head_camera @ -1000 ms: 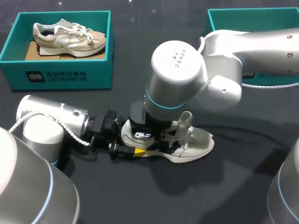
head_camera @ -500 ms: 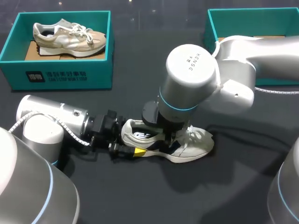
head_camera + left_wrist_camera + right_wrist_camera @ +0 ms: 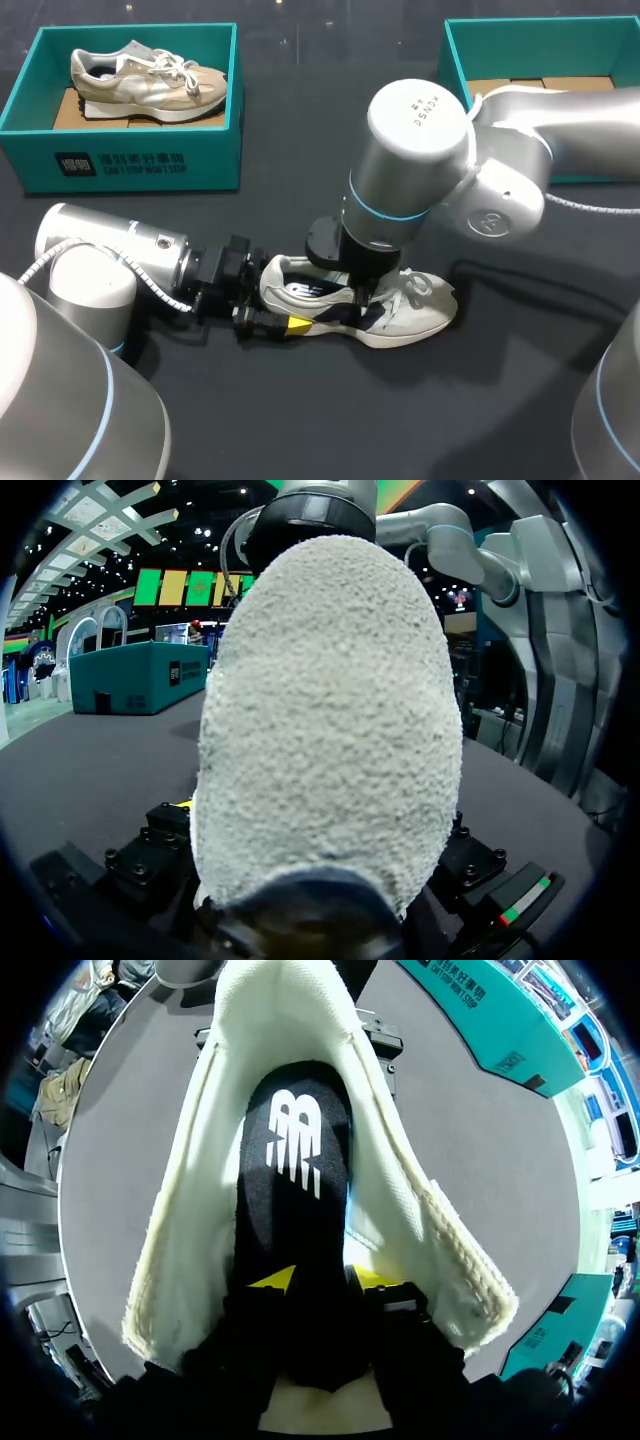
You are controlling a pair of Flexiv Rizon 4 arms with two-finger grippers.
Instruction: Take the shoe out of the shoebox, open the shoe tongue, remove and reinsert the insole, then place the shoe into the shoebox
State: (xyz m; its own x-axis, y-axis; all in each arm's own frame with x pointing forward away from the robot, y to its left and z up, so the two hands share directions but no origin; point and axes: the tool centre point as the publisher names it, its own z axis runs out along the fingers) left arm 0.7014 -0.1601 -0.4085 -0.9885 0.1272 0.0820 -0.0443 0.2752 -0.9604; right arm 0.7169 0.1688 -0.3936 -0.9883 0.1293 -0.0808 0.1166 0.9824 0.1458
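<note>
Right wrist view has the right gripper [image 3: 320,1280] deep in the shoe's mouth, its yellow fingertips [image 3: 275,1278] pressed to either edge of the black insole [image 3: 295,1160], so it is closed on the insole, which runs from the fingers back along the inside toward the heel. The shoe [image 3: 400,310], white with dark trim, lies on its sole near the middle of the table, toe to the right. At its heel the left gripper [image 3: 292,310] comes in low from the left; one yellow tip sits against the near side of the heel, and in the left wrist view the heel fills the gap between the finger bases, so I judge it clamped on the shoe to steady it. By my reading the task is about halfway: the shoe is out and its mouth spread wide, and the insole step is in hand, though I cannot tell whether the insole is coming out or going back in. Seating it flat and returning the shoe remain. Far right stands the teal shoebox [image 3: 500,35], only cardboard showing inside; far left a second box [image 3: 130,150] holds a second shoe [image 3: 145,80]. All rest on a dark matte table [image 3: 300,420].
</note>
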